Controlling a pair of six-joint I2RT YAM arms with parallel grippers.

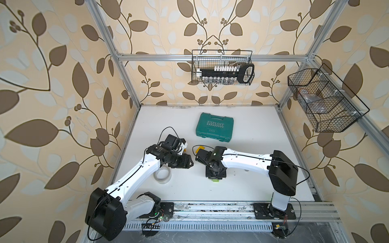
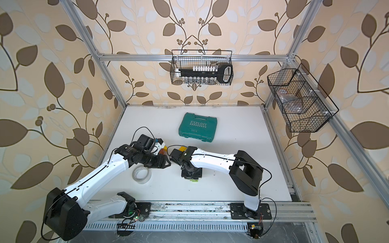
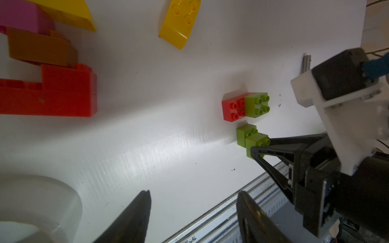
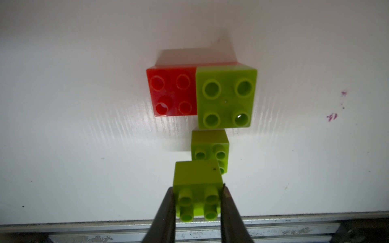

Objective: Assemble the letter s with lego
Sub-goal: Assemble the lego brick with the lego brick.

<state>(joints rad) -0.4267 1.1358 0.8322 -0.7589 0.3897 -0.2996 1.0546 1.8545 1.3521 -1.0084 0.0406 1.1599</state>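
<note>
Black tapered fingers [image 4: 165, 210] of the right gripper [image 4: 197, 189] are closed tight on a small lime-green square plastic brick [image 4: 196, 175]. One pad sits on each smooth side, and its four hollow round studs point up. Just beyond it, touching or nearly so, lies a second lime-green square brick [image 4: 210, 141], studs turned the same way. Past that sits a long glossy red brick [image 4: 171, 94], studs up, with a third green square brick [image 4: 226, 94] pressed onto one end.

The left gripper [image 3: 193, 202] hangs over the smooth white tabletop [image 3: 147, 136], its dark wedge-shaped fingers [image 3: 134, 214] partly spread with nothing between them. Beside it lies a translucent roll of tape [image 3: 33, 210]. Farther off cluster a curved yellow brick [image 3: 179, 23], a pink brick [image 3: 21, 16], a brown brick [image 3: 37, 48] and a stepped red block [image 3: 59, 98]. A threaded grey metal bolt [image 3: 159, 63] lies near the right arm. In both top views a teal moulded plastic case [image 1: 214, 127] rests closed near the back.
</note>
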